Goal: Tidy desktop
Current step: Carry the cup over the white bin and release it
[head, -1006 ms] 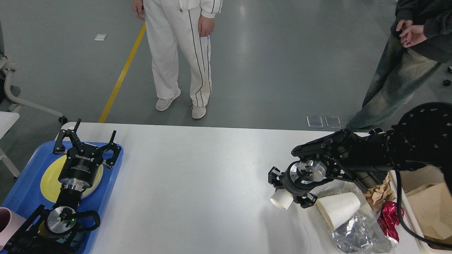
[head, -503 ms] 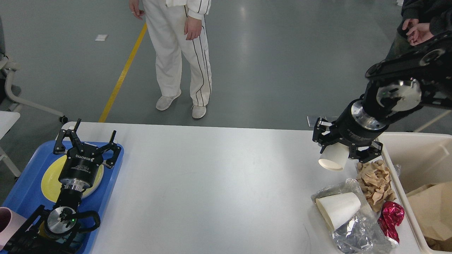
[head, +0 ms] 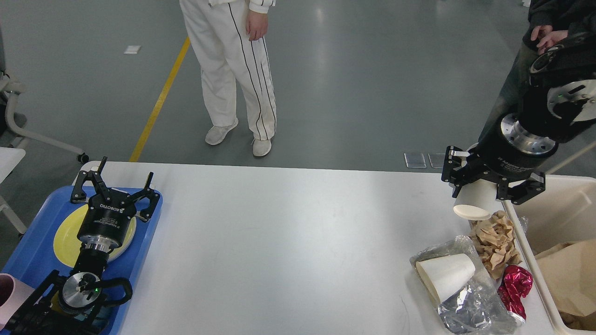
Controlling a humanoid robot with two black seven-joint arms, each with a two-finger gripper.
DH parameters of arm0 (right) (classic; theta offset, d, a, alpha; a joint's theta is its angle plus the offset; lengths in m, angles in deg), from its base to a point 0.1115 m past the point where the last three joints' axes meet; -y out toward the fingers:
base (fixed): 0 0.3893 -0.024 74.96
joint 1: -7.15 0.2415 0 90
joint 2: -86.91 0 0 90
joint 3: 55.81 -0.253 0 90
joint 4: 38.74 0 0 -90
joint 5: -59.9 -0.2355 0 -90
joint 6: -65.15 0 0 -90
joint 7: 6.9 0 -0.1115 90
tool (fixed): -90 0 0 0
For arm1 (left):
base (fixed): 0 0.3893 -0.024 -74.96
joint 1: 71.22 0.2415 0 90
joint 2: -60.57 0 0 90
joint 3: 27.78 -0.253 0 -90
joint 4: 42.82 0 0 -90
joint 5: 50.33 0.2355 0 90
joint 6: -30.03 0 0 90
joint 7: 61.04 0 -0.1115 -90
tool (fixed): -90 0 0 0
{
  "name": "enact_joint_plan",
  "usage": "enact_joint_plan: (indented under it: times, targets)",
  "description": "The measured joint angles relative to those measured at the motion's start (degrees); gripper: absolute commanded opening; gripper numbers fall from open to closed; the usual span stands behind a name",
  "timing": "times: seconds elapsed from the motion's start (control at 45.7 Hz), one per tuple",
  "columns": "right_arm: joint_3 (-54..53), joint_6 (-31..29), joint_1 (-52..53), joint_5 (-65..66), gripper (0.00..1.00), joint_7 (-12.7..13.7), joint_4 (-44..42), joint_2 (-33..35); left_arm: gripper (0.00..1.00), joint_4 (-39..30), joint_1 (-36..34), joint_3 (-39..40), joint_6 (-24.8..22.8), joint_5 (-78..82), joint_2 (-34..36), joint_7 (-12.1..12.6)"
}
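The white desktop (head: 279, 242) fills the lower part of the head view. Above its right end my right gripper (head: 482, 195) is shut on a white paper cup (head: 472, 203), held in the air with its mouth facing down. Just below lie crumpled brown paper (head: 494, 239), a second white paper cup (head: 445, 275) resting on clear plastic wrap (head: 470, 304), and a red foil wrapper (head: 514, 288). At the far left my left gripper (head: 111, 188) hangs open over the blue tray (head: 35, 246), holding nothing.
A yellow plate (head: 65, 232) lies in the blue tray, and a pink cup (head: 11, 291) shows at the left edge. A cream-beige bin (head: 558, 218) with brown paper inside stands at the desktop's right end. Two people stand beyond the far edge.
My right arm lifted the white paper cup off the desktop and carried it up and to the right, towards the bin. The left arm has not moved.
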Motion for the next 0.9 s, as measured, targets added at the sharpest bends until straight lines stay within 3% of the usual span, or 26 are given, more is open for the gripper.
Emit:
enact_joint_plan:
  times: [0.153, 0.219, 0.328, 0.416, 0.678, 0.897]
  targets:
    - [5.55, 1.3, 0.3, -0.29, 0.0, -2.64, -0.22, -0.01, 0.96, 0.0, 0.0, 0.0, 0.0, 0.0, 0.0, 0.01]
    - [9.22, 1.6, 0.32, -0.43, 0.0, -6.12, -0.25, 0.02, 0.96, 0.0, 0.0, 0.0, 0.0, 0.0, 0.0, 0.02]
    - [17.24, 2.09, 0.23, -0.59, 0.0, -14.67, -0.97, -0.01, 0.96, 0.0, 0.0, 0.0, 0.0, 0.0, 0.0, 0.07]
    - [22.15, 3.98, -1.36, -0.61, 0.0, -18.12, -2.33, 0.43, 0.96, 0.0, 0.0, 0.0, 0.0, 0.0, 0.0, 0.07]
    - [24.2, 13.39, -19.11, -0.81, 0.0, -19.01, -15.09, 11.57, 0.96, 0.0, 0.0, 0.0, 0.0, 0.0, 0.01, 0.0]
    - [11.23, 22.31, -45.75, -3.29, 0.0, -18.62, -32.81, 16.22, 0.96, 0.0, -0.01, 0.0, 0.0, 0.0, 0.01, 0.0]
